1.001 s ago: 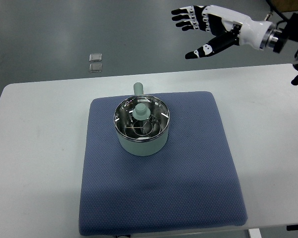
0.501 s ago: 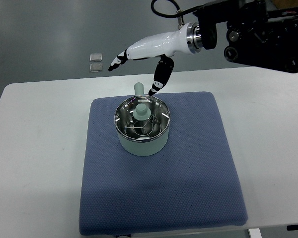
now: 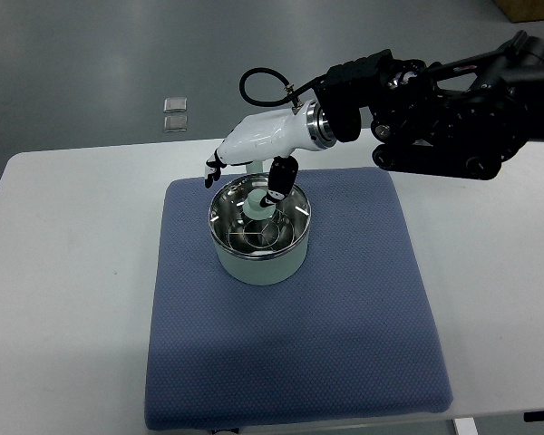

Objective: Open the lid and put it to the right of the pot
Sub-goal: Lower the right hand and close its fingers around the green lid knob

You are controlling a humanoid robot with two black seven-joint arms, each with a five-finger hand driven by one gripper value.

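Reaching in from the right edge, your right hand (image 3: 254, 149) hung over the far rim of the pot (image 3: 258, 246), its white palm facing down. Your fingers were spread and held nothing: the thumb (image 3: 278, 178) pointed down just beside the pale green knob (image 3: 257, 201) of the lid (image 3: 272, 222), while the other fingertips (image 3: 212, 169) reached past the rim on the left. You had the lid seated on the pot, which stood on the blue mat (image 3: 344, 326) toward its far half. That mat lay on the white table (image 3: 63, 272).
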